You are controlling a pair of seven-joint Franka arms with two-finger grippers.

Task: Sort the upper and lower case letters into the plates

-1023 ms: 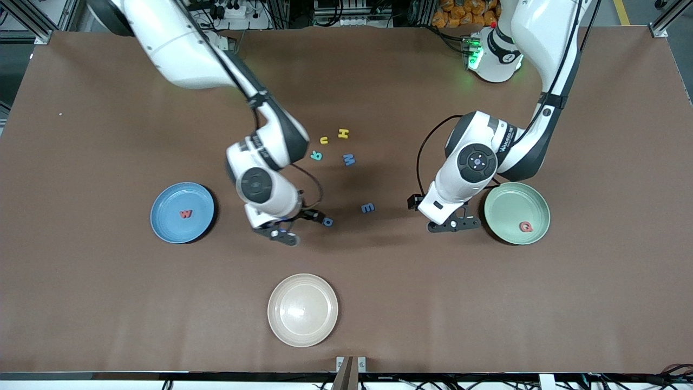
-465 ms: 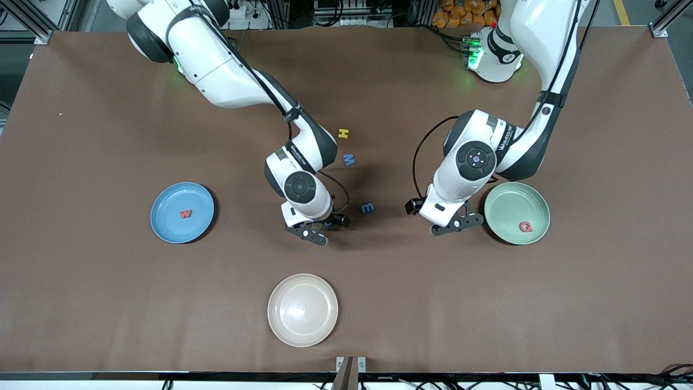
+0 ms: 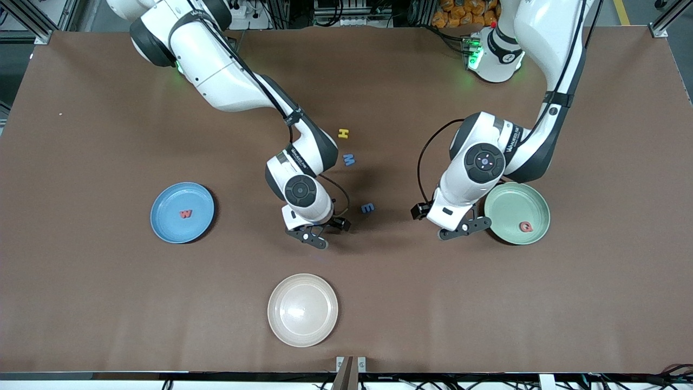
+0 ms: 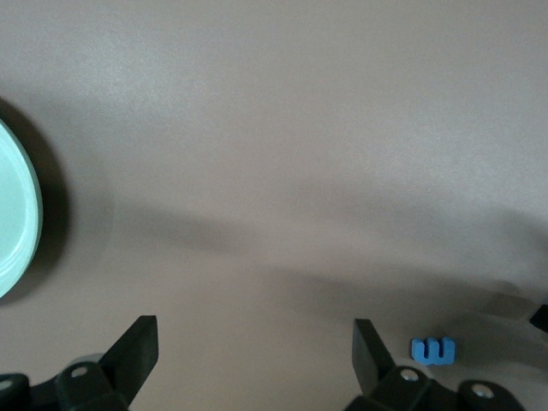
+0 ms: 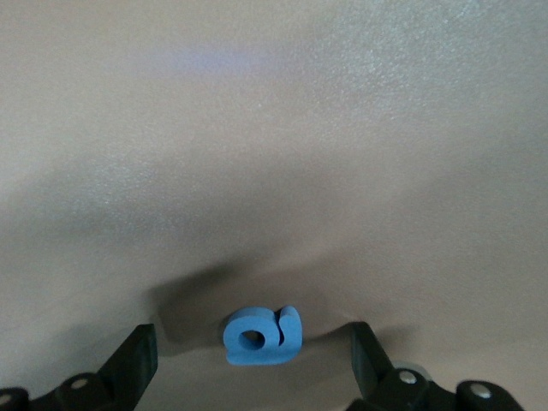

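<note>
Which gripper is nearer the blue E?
Right. The right gripper is open beside the E, straddling a small blue letter; the left gripper is open by the green plate.

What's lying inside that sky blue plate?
In the sky blue plate lies one small red letter "w", near the middle. Nothing covers the plate, so its whole inside shows and holds nothing else.

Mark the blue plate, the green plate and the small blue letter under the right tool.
blue plate (image 3: 165, 219), front view, bare inside near its rim.
green plate (image 3: 506, 208), front view, bare inside.
small blue letter (image 5: 261, 336), right wrist view, its round loop.
</note>
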